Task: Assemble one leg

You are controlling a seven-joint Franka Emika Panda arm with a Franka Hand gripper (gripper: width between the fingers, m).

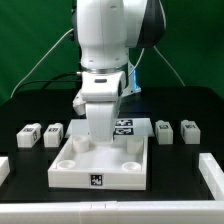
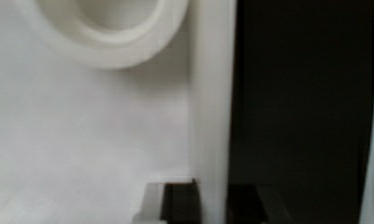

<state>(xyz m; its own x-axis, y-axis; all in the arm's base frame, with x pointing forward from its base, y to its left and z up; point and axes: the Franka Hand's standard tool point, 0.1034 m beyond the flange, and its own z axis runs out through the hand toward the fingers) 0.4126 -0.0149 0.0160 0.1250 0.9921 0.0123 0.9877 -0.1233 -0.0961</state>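
The large white panel point(image 1: 100, 165) with round corner sockets lies on the black table in the middle. My gripper point(image 1: 100, 140) reaches straight down onto its back edge. In the wrist view the two dark fingertips point(image 2: 177, 203) stand close on either side of the panel's edge wall point(image 2: 210, 120), one over the panel and one over the table. The gripper point(image 2: 216, 203) looks shut on that edge. A round socket point(image 2: 113, 30) shows nearby. Two legs point(image 1: 28, 134) point(image 1: 53, 133) lie at the exterior view's left and two more point(image 1: 164, 131) point(image 1: 188, 131) at its right, each with a tag.
The marker board point(image 1: 126, 127) lies behind the panel, partly hidden by the arm. White rails stand at the exterior view's left point(image 1: 4, 168) and right point(image 1: 210, 175). Cables hang behind the arm in front of a green backdrop.
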